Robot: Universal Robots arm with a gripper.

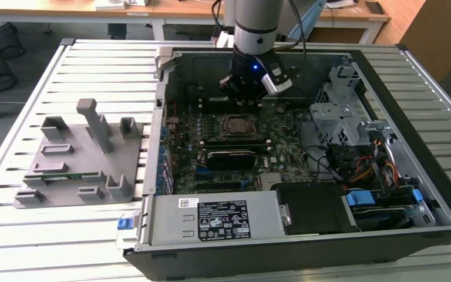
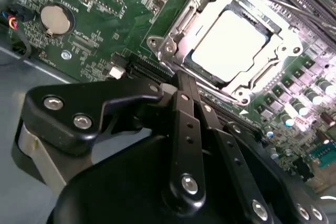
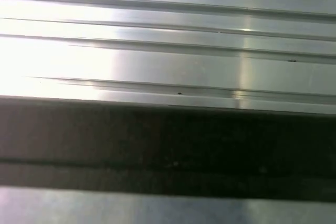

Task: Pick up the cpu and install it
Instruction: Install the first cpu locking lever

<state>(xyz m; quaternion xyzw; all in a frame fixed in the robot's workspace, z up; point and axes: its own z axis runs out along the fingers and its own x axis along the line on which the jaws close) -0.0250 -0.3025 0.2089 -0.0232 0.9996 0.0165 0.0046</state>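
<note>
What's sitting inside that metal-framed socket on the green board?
The cpu sits in the socket, its shiny silver top showing in the second wrist view. Whatever lies beneath it is covered. The pincer hovers just beside the socket frame.

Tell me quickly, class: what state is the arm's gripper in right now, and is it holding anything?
Gripper: fingers together, shut, nothing held; the cpu already lies in the socket just beyond the fingertips.

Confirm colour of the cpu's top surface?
Shiny silver-grey, glaring nearly white. The cpu sits in the socket frame, best seen in the second wrist view.
</note>
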